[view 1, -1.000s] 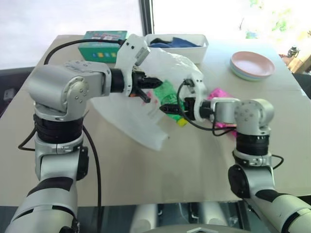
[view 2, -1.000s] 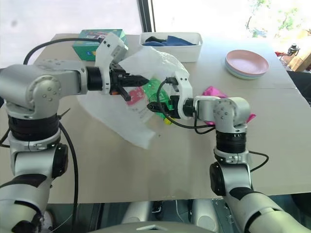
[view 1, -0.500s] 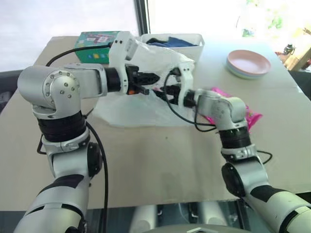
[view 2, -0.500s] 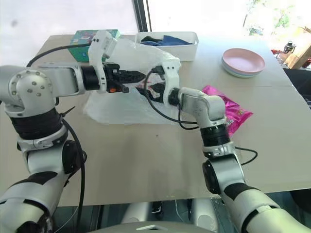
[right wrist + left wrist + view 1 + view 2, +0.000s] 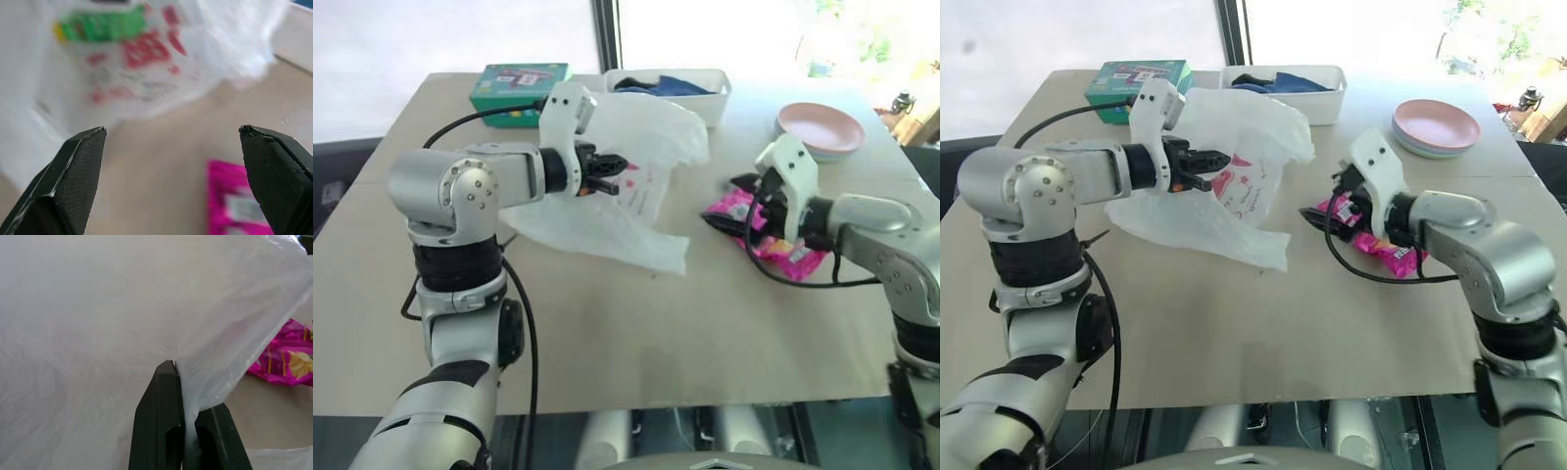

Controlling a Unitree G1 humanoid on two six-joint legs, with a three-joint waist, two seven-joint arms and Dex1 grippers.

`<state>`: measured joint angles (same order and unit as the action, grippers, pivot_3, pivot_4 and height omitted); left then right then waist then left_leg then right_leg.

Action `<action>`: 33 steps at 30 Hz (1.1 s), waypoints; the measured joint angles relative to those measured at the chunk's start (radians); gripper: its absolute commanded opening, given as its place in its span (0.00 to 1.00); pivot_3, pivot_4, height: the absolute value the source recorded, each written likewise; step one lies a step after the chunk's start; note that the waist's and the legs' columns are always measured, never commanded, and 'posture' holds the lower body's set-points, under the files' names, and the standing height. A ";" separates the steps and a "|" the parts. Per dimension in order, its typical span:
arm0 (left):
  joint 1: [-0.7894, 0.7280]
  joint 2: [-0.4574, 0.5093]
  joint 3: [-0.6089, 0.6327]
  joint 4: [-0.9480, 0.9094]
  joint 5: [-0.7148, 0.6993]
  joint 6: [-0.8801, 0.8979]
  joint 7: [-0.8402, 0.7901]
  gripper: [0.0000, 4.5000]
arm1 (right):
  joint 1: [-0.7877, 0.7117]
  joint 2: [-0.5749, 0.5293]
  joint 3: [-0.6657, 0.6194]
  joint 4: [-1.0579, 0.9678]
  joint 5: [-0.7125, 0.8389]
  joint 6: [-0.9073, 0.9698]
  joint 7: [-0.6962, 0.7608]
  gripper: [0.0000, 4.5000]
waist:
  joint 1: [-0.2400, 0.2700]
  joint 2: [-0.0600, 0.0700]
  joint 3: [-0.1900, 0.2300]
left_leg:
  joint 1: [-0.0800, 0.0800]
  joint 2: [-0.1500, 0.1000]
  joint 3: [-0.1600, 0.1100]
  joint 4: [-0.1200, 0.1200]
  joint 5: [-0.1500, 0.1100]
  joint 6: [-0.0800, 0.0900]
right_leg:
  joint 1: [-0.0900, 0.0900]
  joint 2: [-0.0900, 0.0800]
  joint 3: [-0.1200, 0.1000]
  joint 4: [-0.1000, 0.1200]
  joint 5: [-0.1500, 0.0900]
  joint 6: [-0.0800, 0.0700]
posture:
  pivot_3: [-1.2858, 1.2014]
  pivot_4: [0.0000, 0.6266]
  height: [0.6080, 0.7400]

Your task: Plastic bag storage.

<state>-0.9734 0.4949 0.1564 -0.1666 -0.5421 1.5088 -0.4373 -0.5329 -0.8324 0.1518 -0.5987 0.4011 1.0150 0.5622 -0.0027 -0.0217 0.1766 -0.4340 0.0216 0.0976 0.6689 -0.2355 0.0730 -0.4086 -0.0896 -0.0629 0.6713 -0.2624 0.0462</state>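
Now left pincer (image 5: 615, 173) pinching plastic bag (image 5: 636, 186), right pincer (image 5: 732, 202) spread wide

A pale beige surface (image 5: 636, 333) is seen from above. At its far edge a teal box (image 5: 514, 86) with a printed lid is set flat toward the left. Just beside it, to the right, a white rectangular tub (image 5: 700, 93) is placed, with dark blue cloth (image 5: 661, 85) lying inside it. Farther right, near the far corner, a stack of shallow plates (image 5: 820, 130) is seen, the top one pink with paler rims below. Closer in on the right side, shiny pink snack packets (image 5: 783, 250) lie flat on the surface, well apart from the plates and the tub.
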 measured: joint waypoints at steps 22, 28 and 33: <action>-0.001 0.036 0.002 -0.021 -0.014 -0.003 -0.001 0.00 | 0.204 -0.146 0.350 0.239 -0.725 -0.299 -0.102 0.02 | 0.016 -0.002 -0.001 | 0.003 0.000 -0.012 0.010 0.000 0.000 | 0.012 -0.002 -0.006 0.001 0.000 0.001 | 0.52 0.24 1.00; -0.001 0.030 0.011 -0.011 -0.013 -0.018 0.001 0.00 | 0.227 -0.161 0.195 0.187 -0.642 -0.513 0.005 0.02 | 0.011 -0.002 0.000 | 0.003 0.000 -0.011 0.009 0.000 0.000 | 0.012 0.000 -0.006 0.000 0.000 0.001 | 0.52 0.24 1.00; -0.003 0.044 0.006 0.026 -0.012 -0.040 -0.008 0.00 | 0.141 -0.055 0.157 0.065 -0.536 -0.634 0.106 0.02 | 0.007 -0.001 0.000 | 0.003 0.001 -0.011 0.009 0.000 0.000 | 0.011 0.001 -0.006 0.000 0.000 0.001 | 0.52 0.24 1.00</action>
<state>-0.9762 0.5388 0.1627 -0.1405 -0.5543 1.4684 -0.4457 -0.3920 -0.8879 0.3090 -0.5340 -0.1353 0.3815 0.6683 0.0045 -0.0226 0.1768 -0.4312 0.0224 0.0863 0.6780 -0.2353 0.0725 -0.3971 -0.0889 -0.0691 0.6714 -0.2624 0.0469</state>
